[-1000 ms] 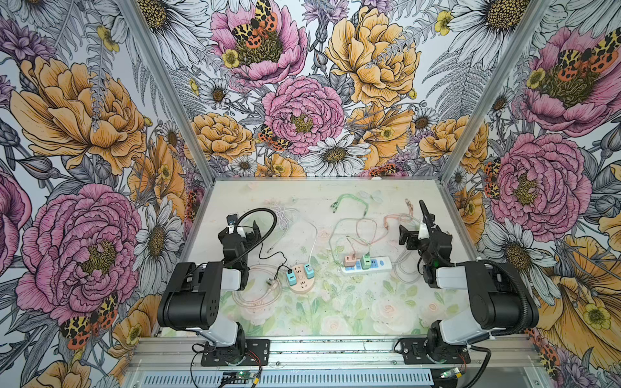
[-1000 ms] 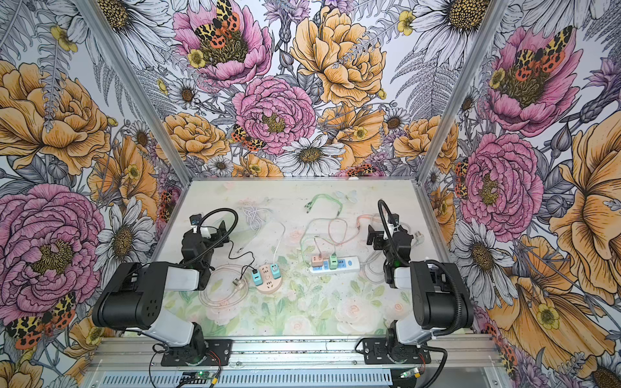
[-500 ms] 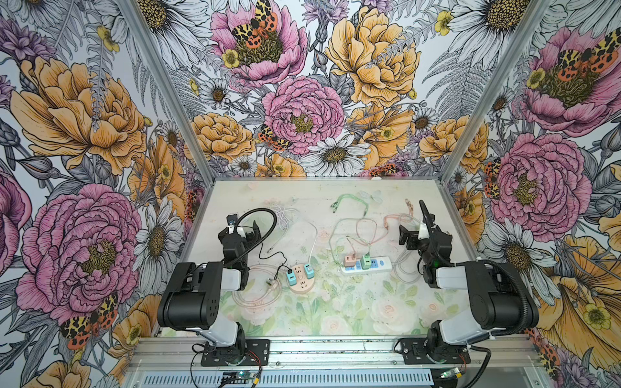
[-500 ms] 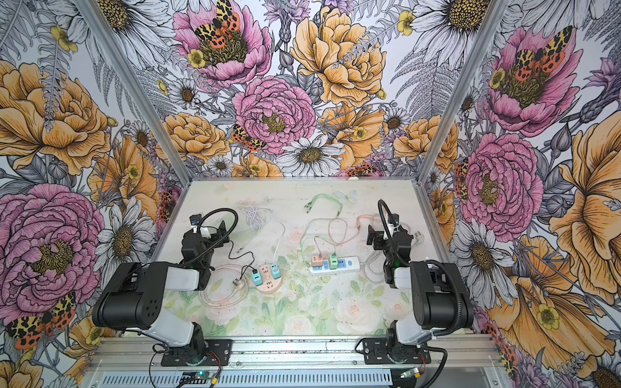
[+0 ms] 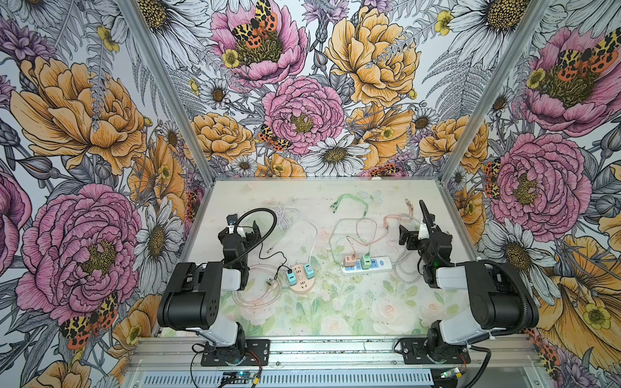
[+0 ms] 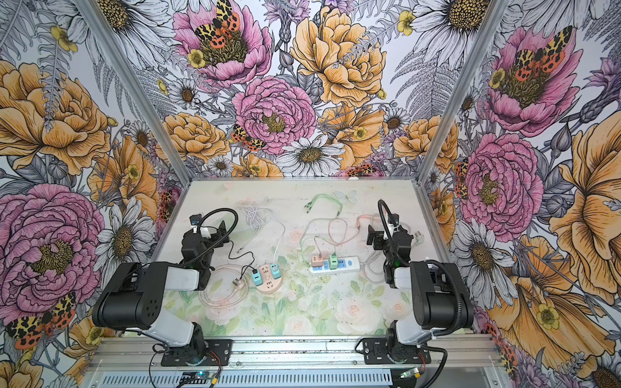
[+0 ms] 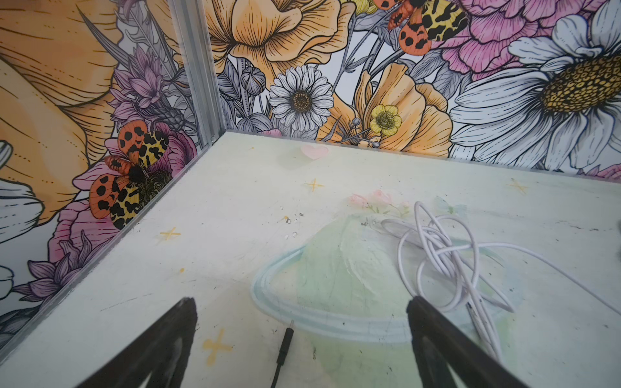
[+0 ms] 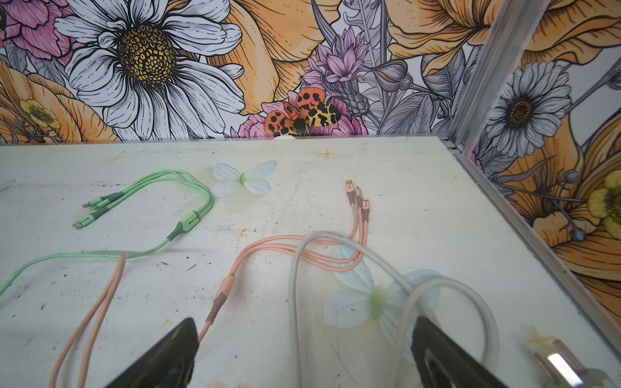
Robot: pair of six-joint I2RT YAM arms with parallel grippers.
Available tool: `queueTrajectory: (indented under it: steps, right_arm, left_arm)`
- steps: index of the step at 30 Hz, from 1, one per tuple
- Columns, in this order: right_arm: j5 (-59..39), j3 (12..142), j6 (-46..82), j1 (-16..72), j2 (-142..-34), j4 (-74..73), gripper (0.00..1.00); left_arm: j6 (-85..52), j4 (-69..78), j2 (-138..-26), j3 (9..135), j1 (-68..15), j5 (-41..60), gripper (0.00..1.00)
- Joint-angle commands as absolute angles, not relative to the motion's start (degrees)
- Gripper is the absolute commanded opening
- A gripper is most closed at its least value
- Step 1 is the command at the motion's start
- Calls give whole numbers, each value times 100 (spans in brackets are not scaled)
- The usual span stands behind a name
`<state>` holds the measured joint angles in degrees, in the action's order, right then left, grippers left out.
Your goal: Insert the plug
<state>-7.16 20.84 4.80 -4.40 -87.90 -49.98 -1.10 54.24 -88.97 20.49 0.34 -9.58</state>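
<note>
A loose white three-pin plug (image 5: 273, 285) lies on the table on a coil of clear cable, just left of a round pink socket (image 5: 301, 275) that holds two teal adapters. Another plug (image 8: 564, 366) lies by the right wall, beside my right gripper (image 8: 304, 322). A white power strip (image 5: 368, 265) at mid table carries a pink and a green adapter. My left gripper (image 7: 299, 302) hangs open and empty over the far left of the table, with a black cable tip (image 7: 288, 336) lying between its fingers. The right gripper is open and empty above a grey-white cable (image 8: 295, 285).
A tangle of white cable (image 7: 437, 255) lies by the left gripper. A green three-headed cable (image 8: 100, 205) and a pink one (image 8: 358, 201) trail across the far table. The enclosure walls stand close on the left, right and back.
</note>
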Motion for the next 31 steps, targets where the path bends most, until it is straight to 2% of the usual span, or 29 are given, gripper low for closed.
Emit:
queueTrajectory:
  steps: [1,31]
  right_arm:
    - [-648,2233,413,-398,-8824,-5058,99]
    - [-527,2251,395,-343,-8824,-5011,99]
  left_arm:
    - [-79,5471,-8868,2103,25,-967,99]
    - [-80,5472,-8868,2103,18,-974,99]
